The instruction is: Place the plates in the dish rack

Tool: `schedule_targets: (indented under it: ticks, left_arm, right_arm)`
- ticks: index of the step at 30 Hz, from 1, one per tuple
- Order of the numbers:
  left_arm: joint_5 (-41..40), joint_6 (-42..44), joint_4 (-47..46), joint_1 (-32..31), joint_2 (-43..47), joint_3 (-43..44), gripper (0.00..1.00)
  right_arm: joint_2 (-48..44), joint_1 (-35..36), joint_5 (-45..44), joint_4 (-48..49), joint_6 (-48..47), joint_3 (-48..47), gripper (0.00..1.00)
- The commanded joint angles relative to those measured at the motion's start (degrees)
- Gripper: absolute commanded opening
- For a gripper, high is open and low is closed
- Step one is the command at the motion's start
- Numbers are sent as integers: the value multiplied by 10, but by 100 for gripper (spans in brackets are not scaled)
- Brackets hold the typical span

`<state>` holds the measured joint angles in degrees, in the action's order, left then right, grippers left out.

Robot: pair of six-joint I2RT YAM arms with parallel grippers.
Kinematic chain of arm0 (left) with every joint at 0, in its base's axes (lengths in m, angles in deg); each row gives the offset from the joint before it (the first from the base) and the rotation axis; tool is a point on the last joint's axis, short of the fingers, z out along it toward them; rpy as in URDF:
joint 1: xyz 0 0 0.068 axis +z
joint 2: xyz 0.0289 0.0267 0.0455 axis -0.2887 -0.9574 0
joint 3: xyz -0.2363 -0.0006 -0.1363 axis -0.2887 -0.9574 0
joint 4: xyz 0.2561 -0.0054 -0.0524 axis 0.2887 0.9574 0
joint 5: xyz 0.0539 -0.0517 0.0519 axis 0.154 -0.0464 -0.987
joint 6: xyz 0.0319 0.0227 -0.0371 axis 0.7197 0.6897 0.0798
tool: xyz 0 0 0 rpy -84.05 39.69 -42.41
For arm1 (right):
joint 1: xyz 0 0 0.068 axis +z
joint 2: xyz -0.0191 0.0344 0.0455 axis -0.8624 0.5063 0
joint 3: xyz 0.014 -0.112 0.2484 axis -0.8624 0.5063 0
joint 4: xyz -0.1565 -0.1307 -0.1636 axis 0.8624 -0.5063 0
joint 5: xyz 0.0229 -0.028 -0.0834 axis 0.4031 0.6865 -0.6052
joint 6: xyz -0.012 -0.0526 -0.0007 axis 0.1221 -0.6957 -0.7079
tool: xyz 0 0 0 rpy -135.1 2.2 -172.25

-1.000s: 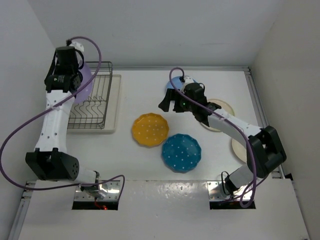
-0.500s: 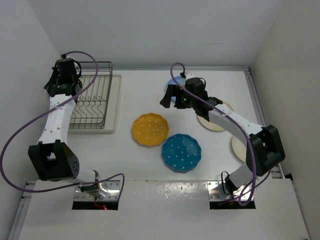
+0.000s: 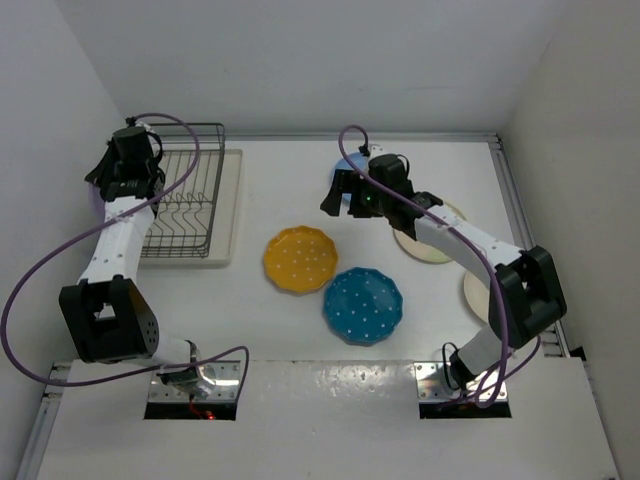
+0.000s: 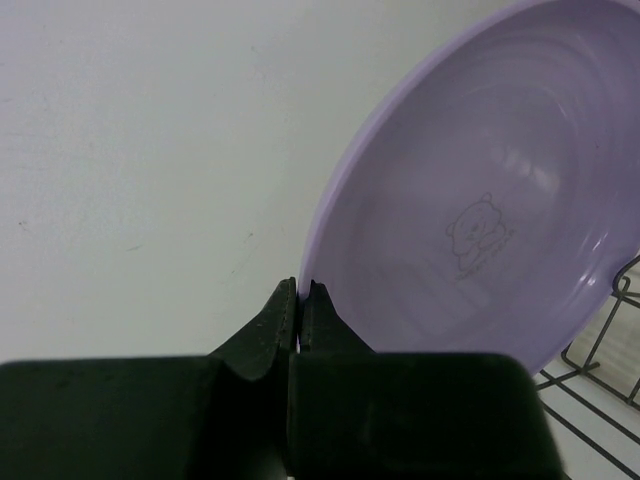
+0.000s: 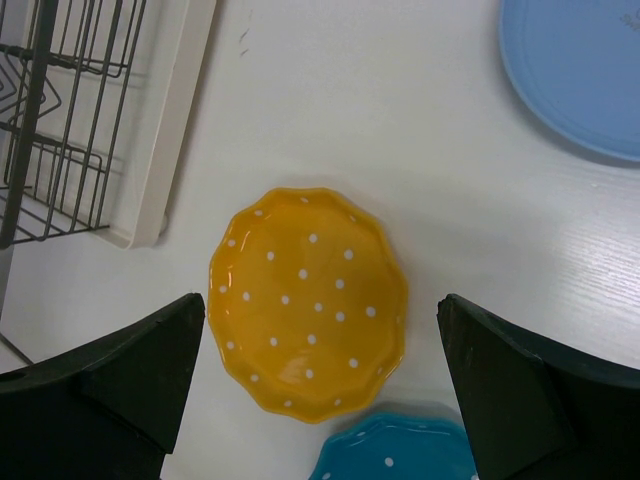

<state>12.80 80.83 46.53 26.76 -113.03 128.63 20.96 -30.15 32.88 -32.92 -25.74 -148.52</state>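
The left tool (image 4: 300, 295) pinches the round lavender plate (image 4: 480, 220) by its rim. Hold it upright and ease it between tines of the dark wire dish rack (image 3: 185, 215) beside the tool. The right tool (image 5: 322, 350) hangs spread.

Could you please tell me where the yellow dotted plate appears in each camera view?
Top external: yellow dotted plate, centre of the table.
Left wrist: not in it.
Right wrist: lower centre.
Shared landmark: dish rack, left in top external, upper left in right wrist, lower right corner in left wrist.
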Motion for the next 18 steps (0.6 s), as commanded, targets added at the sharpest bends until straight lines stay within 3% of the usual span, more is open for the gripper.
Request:
schedule_targets:
  ticks: [1,10,18]
  left_arm:
    - [7,5,-48,9,15,-2,0]
    - [66,-23,-54,9,15,-100,0]
    - [109,-25,-114,9,2,-140,0]
  right_arm:
    - [5,-2,-11,5,-6,-29,100]
    - [11,-17,-15,1,0,-27,100]
    - [42,-77,-84,-104,-1,-81,100]
